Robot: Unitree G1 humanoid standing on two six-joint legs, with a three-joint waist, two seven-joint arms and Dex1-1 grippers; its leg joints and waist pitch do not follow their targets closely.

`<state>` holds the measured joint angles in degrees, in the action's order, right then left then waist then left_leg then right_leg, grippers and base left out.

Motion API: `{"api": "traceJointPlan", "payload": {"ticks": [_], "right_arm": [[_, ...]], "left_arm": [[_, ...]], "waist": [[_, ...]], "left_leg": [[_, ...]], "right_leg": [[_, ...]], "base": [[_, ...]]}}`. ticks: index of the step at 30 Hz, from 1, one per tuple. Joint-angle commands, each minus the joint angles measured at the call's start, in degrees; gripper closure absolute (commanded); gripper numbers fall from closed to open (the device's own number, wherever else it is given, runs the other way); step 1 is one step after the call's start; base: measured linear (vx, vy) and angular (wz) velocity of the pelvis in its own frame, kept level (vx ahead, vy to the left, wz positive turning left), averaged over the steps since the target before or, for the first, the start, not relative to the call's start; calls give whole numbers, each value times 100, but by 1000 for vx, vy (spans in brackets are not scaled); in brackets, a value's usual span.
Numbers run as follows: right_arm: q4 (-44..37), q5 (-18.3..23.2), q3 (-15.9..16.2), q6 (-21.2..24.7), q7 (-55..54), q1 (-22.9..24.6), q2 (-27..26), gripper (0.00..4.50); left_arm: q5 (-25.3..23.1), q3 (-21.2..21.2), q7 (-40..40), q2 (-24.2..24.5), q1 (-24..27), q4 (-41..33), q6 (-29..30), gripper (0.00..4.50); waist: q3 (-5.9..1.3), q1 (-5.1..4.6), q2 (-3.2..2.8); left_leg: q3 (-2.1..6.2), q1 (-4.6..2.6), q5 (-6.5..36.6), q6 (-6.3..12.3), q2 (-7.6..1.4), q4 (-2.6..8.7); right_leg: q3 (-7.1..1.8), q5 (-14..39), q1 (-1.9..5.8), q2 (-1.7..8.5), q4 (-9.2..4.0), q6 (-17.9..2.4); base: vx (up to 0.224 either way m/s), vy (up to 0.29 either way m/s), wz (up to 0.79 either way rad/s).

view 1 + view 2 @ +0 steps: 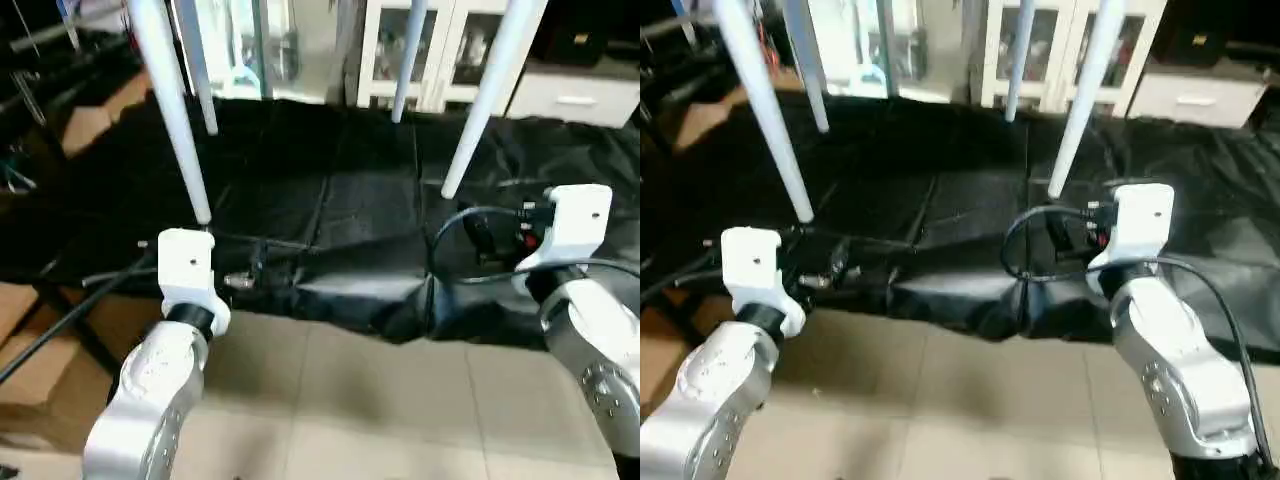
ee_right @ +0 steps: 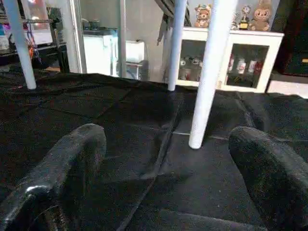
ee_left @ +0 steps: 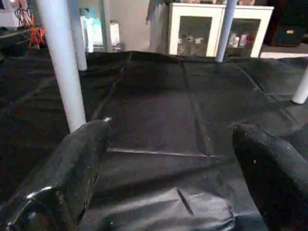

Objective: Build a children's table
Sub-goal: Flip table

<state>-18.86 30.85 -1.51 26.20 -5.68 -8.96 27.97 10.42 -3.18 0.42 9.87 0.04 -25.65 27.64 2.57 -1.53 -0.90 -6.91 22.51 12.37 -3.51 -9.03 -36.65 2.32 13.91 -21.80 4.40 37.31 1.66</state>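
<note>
Of the children's table I see four white tapered legs standing upright on a black cloth [image 1: 330,200], their tops running past the picture's upper edge. The near left leg [image 1: 176,110] ends just beyond my left wrist [image 1: 187,265]. The near right leg [image 1: 490,90] stands a little ahead of my right wrist [image 1: 575,225]. Two more legs [image 1: 408,60] stand farther back. My left gripper [image 3: 171,132] is open and empty, with the near left leg [image 3: 60,62] beside one finger. Open and empty too, my right gripper [image 2: 168,134] points at the near right leg [image 2: 209,72].
A white cabinet [image 1: 430,50] with glass doors stands behind the cloth. Black cables [image 1: 470,225] loop by my right wrist, and more run off to the left. A tiled floor [image 1: 350,400] lies under my forearms. Cardboard [image 1: 85,125] sits at the far left.
</note>
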Motion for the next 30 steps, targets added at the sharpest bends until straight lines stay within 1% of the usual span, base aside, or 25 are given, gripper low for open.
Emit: {"api": "traceJointPlan", "payload": {"ticks": [1, 2, 3, 5, 6, 8, 10, 11, 12, 13, 14, 15, 16, 17, 18, 19, 21, 22, 23, 24, 25, 26, 27, 29, 30], "right_arm": [[-21, -25, -5, 10, 15, -58, 19, 1], [-21, -25, -5, 10, 15, -58, 19, 1], [-21, -25, -5, 10, 15, -58, 19, 1], [-21, -25, -5, 10, 15, -58, 19, 1], [-21, -25, -5, 10, 15, -58, 19, 1], [-21, -25, -5, 10, 15, -58, 19, 1], [-21, -25, -5, 10, 15, -58, 19, 1], [107, -104, -76, -12, 181, -183, -15, 1], [153, -120, 79, -9, 373, -351, -174, 1], [169, -127, 198, -8, 497, -451, -294, 1], [165, -124, 297, 2, 565, -513, -377, 1], [161, -116, 337, 3, 582, -537, -402, 1], [162, -117, 337, 0, 583, -539, -403, 1], [169, -121, 336, -6, 579, -543, -408, 1], [174, -146, 344, -24, 578, -543, -402, 1], [179, -168, 352, -42, 578, -538, -399, 1], [187, -204, 353, -42, 568, -522, -402, 1], [212, -242, 304, 14, 613, -497, -469, 1], [219, -267, 284, 59, 653, -460, -500, 1], [217, -305, 278, 74, 682, -444, -517, 1], [213, -350, 260, 74, 671, -419, -535, 1], [211, -380, 248, 69, 662, -402, -547, 1], [212, -376, 237, 78, 652, -391, -551, 1], [225, -336, 106, 141, 541, -223, -579, 1], [239, -334, 63, 133, 522, -148, -592, 1]], "left_arm": [[0, 15, 10, 20, -22, 5, 34, 0], [0, 15, 10, 20, -22, 5, 34, 0], [0, 15, 10, 20, -22, 5, 34, 0], [0, 15, 10, 20, -22, 5, 34, 0], [0, 15, 10, 20, -22, 5, 34, 0], [0, 15, 10, 20, -22, 5, 34, 0], [0, 15, 10, 20, -22, 5, 34, 0], [44, 51, -86, 9, -58, -6, 38, 0], [46, 138, -79, -39, -259, 45, -32, 0], [33, 190, -57, -80, -400, 84, -82, 0], [8, 225, -15, -112, -500, 116, -116, 0], [-6, 237, 15, -125, -533, 126, -129, 0], [-9, 239, 21, -127, -532, 126, -128, 0], [-31, 239, 46, -129, -533, 128, -120, 0], [-67, 238, 94, -139, -535, 138, -98, 0], [-70, 244, 122, -167, -526, 152, -119, 0], [-46, 251, 123, -183, -509, 163, -63, 0], [-115, 257, 160, -192, -484, 205, 5, 0], [-169, 270, 182, -210, -434, 243, -72, 0], [-185, 288, 177, -230, -409, 258, -138, 0], [-239, 302, 208, -244, -372, 285, -206, 0], [-279, 310, 230, -252, -348, 308, -254, 0], [-301, 303, 229, -241, -336, 315, -279, 0], [-332, 279, 205, -186, -215, 345, -206, 0], [-388, 276, 245, -173, -186, 354, -230, 0]], "waist": [[-258, -32, 30], [-269, -30, 35], [-291, -17, 24], [-316, -2, 20], [-312, 12, 13], [-329, 28, 19], [-331, 37, 21], [-332, 40, 34], [-328, 35, 90], [-297, 13, 69], [-263, -15, 52], [-237, -38, 45], [-160, -75, 42], [-133, -98, 40], [-102, -131, 62], [-108, -180, 41], [-187, -188, 50], [-316, -148, 51], [-408, -116, 70], [-461, -86, 59], [-502, -80, 77], [-525, -45, 88], [-530, 0, 61], [-449, 63, 68], [-377, 103, 65]], "left_leg": [[101, -45, 2073, -315, -260, 581], [85, -25, 1886, -273, -266, 585], [60, -36, 1683, -234, -270, 570], [41, -5, 1261, -172, -272, 556], [29, -16, 1201, -165, -274, 562], [8, -17, 946, -105, -266, 534], [-9, -17, 780, -53, -265, 525], [-25, -30, 760, -15, -269, 522], [-37, -37, 887, 4, -274, 529], [-60, -127, 1729, -22, -273, 568], [-68, -209, 2338, -55, -279, 586], [-71, -268, 2679, -78, -284, 596], [-72, -376, 3247, -111, -259, 596], [-79, -495, 3531, -134, -242, 569], [-63, -611, 3850, -172, -226, 568], [-9, -559, 3697, -177, -268, 648], [-20, -374, 3033, -135, -285, 682], [-54, -186, 1760, -35, -283, 635], [-47, -72, 139, 121, -276, 497], [-37, -88, -1170, 232, -246, 383], [-37, -98, -1722, 290, -217, 321], [-71, -103, -2278, 367, -155, 252], [-81, -111, -2323, 381, -155, 245], [-118, -113, -1584, 373, -209, 331], [-140, -142, -634, 277, -284, 420]], "right_leg": [[-190, 1663, 102, 224, -648, -376], [-193, 1354, 117, 220, -635, -431], [-200, 1060, 121, 222, -626, -496], [-200, 490, 167, 226, -593, -604], [-196, 369, 163, 225, -593, -635], [-199, -75, 198, 230, -559, -697], [-197, -294, 220, 232, -548, -742], [-195, -324, 219, 230, -549, -776], [-192, -169, 230, 233, -557, -790], [-167, 883, 235, 224, -610, -819], [-142, 1848, 203, 209, -692, -753], [-113, 2300, 194, 182, -743, -714], [-39, 3181, 156, 155, -863, -552], [10, 3541, 106, 142, -943, -476], [74, 3878, 112, 108, -1005, -336], [46, 3363, 217, 149, -985, -366], [-65, 2562, 350, 227, -918, -486], [-175, 1161, 466, 276, -765, -616], [-213, -733, 463, 281, -552, -700], [-212, -2337, 457, 236, -386, -858], [-204, -2979, 463, 190, -323, -917], [-212, -3716, 456, 134, -254, -1014], [-204, -3800, 436, 137, -246, -1039], [-197, -3045, 383, 166, -333, -1087], [-196, -1973, 330, 206, -424, -1142]], "base": [[0, 0, 0], [0, 0, 0], [0, 0, 0], [0, 0, 0], [0, 0, 0], [0, 0, 0], [0, 0, 0], [0, 0, 0], [0, 0, 0], [0, 0, 0], [0, 0, 0], [0, 0, 0], [0, 0, 0], [0, 0, 0], [0, 0, 0], [0, 0, 0], [72, 21, -9], [61, 15, -5], [59, 11, -2], [89, 9, -2], [89, 9, -2], [90, 0, 1], [0, 0, 0], [0, 0, 0], [0, 0, 0]]}}
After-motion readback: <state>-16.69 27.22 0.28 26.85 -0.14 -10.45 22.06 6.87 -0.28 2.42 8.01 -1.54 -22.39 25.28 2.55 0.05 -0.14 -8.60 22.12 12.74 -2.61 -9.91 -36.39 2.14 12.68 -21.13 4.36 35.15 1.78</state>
